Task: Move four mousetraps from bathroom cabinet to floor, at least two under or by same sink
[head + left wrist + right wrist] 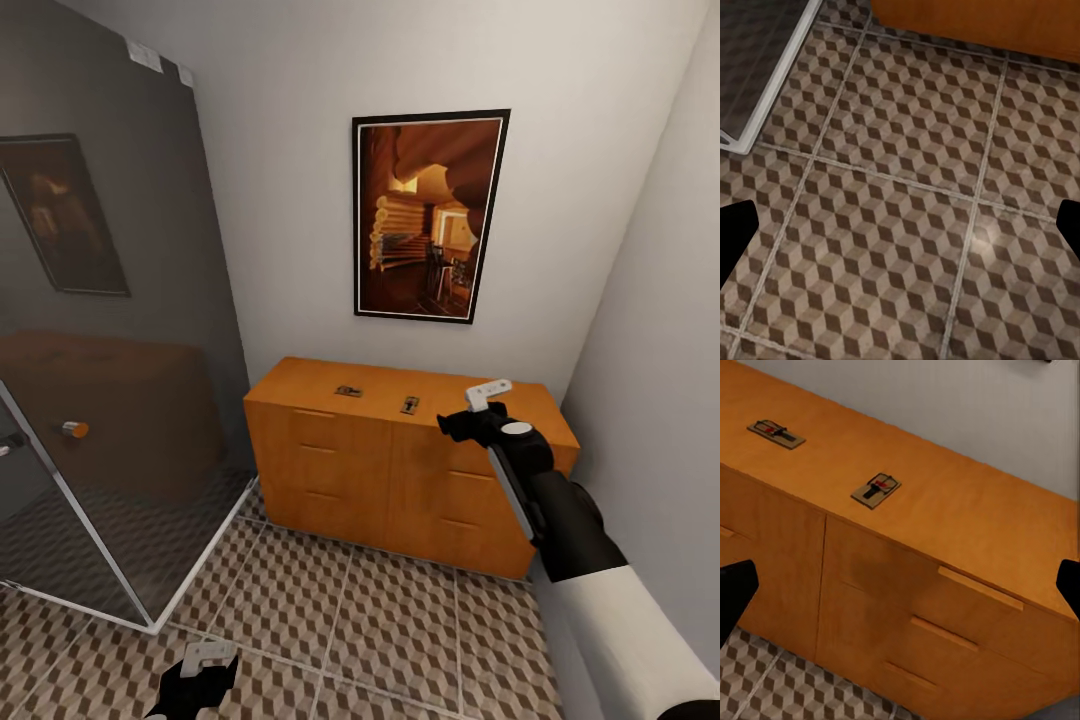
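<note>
Two mousetraps (876, 490) (776, 433) flat on cabinet (330, 385) top, well apart, one nearer middle, other toward shower-side end; right gripper (478, 412) above cabinet's right part, fingers (735, 589) spread, grasping nothing; left gripper (205, 668) low over bathroom floor (907, 217), fingers (733, 232) released, empty; framed picture (428, 215) on wall above cabinet; glass shower screen (110, 330) beside cabinet
</note>
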### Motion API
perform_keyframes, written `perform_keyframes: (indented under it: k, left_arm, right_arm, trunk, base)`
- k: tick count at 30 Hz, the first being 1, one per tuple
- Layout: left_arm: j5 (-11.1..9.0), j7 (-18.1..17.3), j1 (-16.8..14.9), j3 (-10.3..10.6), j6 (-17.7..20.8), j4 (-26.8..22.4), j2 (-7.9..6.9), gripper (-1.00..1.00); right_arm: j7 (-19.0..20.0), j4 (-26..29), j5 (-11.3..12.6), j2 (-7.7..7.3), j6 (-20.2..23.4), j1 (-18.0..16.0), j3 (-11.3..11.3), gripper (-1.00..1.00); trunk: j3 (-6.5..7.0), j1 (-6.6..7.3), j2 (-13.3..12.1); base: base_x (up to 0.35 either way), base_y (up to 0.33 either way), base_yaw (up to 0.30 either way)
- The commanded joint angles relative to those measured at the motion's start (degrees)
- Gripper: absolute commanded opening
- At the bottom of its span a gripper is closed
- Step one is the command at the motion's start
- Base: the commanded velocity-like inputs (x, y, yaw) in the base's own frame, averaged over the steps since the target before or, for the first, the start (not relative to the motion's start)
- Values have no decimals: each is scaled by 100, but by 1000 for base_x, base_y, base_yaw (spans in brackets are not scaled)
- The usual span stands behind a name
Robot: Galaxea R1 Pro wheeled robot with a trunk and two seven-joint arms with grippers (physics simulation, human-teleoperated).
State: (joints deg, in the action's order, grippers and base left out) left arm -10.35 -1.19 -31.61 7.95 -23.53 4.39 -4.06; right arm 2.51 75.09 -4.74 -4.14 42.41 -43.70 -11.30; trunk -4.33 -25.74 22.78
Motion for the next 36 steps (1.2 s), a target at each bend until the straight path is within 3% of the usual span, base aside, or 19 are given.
perform_keyframes:
  k: [1,12,27,36]
  left_arm:
    - [-54,-13,-11,49,-38,25,2,100]
    - [-55,-13,-11,48,-38,21,2,100]
    - [-67,-13,-11,37,-38,18,-62,100]
    - [-81,-4,-11,31,-38,17,-163,100]
  right_arm:
    - [-6,6,-51,9,29,-7,-10,100]
    - [-82,6,-37,61,22,-7,-20,100]
    - [180,4,-27,46,30,-7,-179,100]
    - [197,-2,-27,45,30,-7,-188,100]
  trunk:
    - [-13,-4,14]
    - [-13,-4,14]
    - [-13,-4,14]
    - [-15,-4,14]
  base:
    - [0,-1,2]
    - [49,-37,0]
    - [230,-194,0]
    - [193,-46,49]
